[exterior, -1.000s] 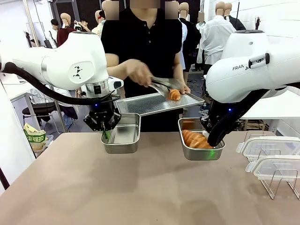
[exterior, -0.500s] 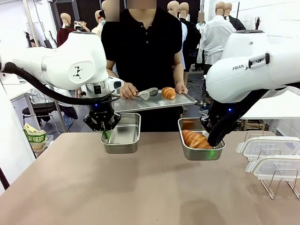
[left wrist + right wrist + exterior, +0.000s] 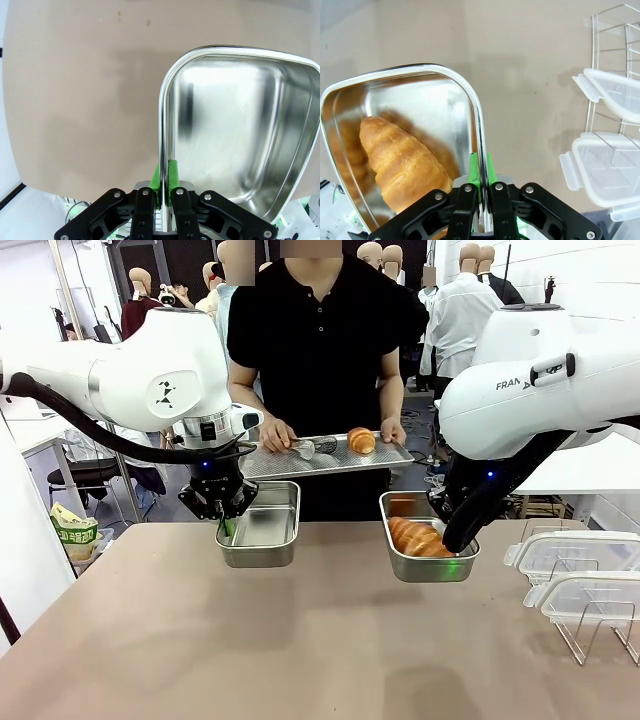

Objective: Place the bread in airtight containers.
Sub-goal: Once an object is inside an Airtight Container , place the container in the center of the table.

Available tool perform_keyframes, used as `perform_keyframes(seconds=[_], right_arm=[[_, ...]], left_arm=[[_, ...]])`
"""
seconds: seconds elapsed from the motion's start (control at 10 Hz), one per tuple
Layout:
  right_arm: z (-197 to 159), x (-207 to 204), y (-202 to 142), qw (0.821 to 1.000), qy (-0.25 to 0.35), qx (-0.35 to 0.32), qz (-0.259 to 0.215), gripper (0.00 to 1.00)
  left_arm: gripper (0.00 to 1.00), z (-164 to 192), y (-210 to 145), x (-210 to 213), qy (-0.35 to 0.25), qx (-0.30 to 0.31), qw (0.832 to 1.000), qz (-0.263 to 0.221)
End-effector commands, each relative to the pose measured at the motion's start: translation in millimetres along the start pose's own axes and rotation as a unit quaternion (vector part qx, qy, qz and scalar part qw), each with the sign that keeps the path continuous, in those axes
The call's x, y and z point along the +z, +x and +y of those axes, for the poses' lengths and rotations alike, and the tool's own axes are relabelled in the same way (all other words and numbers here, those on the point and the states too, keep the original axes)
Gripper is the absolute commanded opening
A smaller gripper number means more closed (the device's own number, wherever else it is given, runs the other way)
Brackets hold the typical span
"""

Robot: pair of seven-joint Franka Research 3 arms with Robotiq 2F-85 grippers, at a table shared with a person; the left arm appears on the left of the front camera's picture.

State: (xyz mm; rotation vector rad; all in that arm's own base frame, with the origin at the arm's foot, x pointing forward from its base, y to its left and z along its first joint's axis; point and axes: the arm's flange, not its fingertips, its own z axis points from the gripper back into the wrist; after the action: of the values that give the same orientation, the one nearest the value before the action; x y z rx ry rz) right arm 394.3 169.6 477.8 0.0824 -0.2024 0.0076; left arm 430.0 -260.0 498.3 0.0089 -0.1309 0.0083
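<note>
Now, one roll (image 3: pixel 418 537) in the right tin (image 3: pixel 430 571), second roll (image 3: pixel 361 440) on tray (image 3: pixel 275 465).

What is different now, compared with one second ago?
The person lowered the tongs and released the roll, which now lies on the tray beside them. Unchanged: the left gripper clamps the empty tin by its rim, the right gripper the second tin holding the other roll.

Above the table (image 3: pixel 300 640), a first tin (image 3: pixel 256 554) is held centre-left, a second tin (image 3: pixel 430 569) centre-right with a croissant roll (image 3: pixel 418 537) inside. Behind, a tray (image 3: pixel 272 464) bears tongs (image 3: pixel 312 446) left of another roll (image 3: pixel 361 440); lids (image 3: pixel 575 552) top a rack (image 3: pixel 590 636) lower right.
</note>
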Motion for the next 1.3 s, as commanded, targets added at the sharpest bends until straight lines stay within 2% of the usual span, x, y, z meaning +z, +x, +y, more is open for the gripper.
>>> perform_keyframes(seconds=[0.0,0.3,0.7,0.9,1.2], right_arm=[[-0.2,1.8,1.0,1.000,0.005,0.000,-0.006,0.00],[-0.3,-10.2,-6.5,1.000,-0.006,-0.002,0.001,0.00],[-2.6,-89.2,-3.4,1.000,-0.006,0.009,0.007,0.00],[-8.6,-109.3,-3.6,1.000,-0.006,0.019,-0.020,0.00],[-19.1,-134.8,1.6,0.998,-0.021,0.050,-0.013,0.00]], left_arm=[[0.00,0.8,1.5,3.8,0.000,0.000,1.000,-0.005],[0.00,0.8,1.5,3.8,0.000,0.000,1.000,-0.005],[0.00,0.8,1.5,3.8,0.000,0.000,1.000,-0.005],[0.00,0.8,1.5,3.8,0.000,0.000,1.000,-0.005],[0.00,0.8,1.5,3.8,0.000,0.000,1.000,-0.005]])
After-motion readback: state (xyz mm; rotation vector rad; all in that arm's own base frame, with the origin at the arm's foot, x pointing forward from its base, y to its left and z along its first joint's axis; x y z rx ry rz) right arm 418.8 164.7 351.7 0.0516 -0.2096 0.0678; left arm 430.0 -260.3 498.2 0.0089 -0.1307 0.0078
